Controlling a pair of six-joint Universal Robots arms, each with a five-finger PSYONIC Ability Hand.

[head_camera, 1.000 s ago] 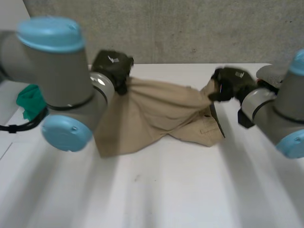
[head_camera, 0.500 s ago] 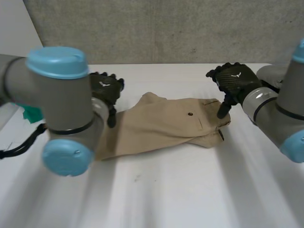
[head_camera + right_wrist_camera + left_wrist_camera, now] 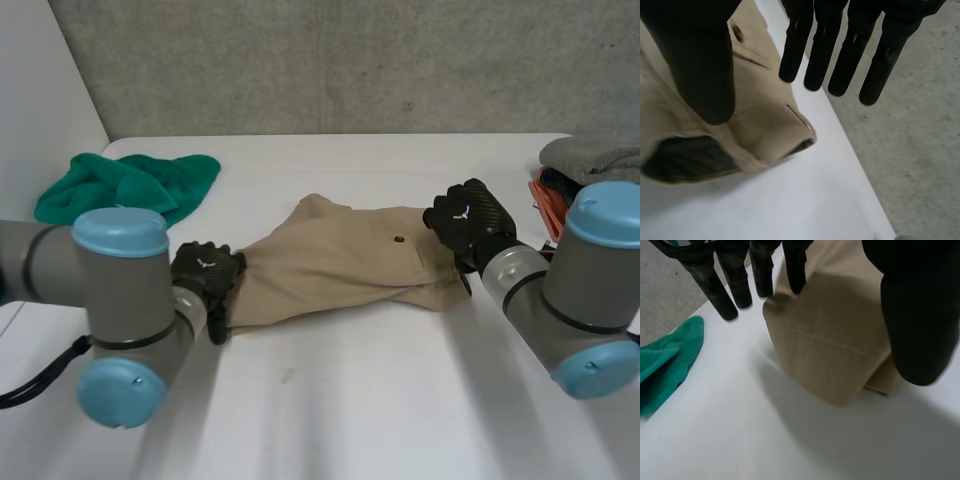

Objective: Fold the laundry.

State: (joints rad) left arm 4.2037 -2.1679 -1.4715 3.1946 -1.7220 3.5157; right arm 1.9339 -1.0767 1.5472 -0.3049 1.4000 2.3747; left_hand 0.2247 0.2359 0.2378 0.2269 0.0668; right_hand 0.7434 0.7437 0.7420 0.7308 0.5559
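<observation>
Left hand (image 3: pixel 207 280) hovered w/ fingers straight, holding nothing, at the hem end of the tan trousers (image 3: pixel 340 265). Right hand (image 3: pixel 465 222) was equally slack at their waist end. Trousers lay flat on the table (image 3: pixel 350 400). Risk, imo: a shallow pinch would lift only the top layer & skew the fold. Left wrist view showed the hem (image 3: pixel 835 340) doubled, two layers. From the head view it read as one flat edge.

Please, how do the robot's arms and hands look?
The left arm and right arm are thick grey tubes with round light-blue caps at the joints. The left hand and right hand are black, with a small white mark on each back.
</observation>
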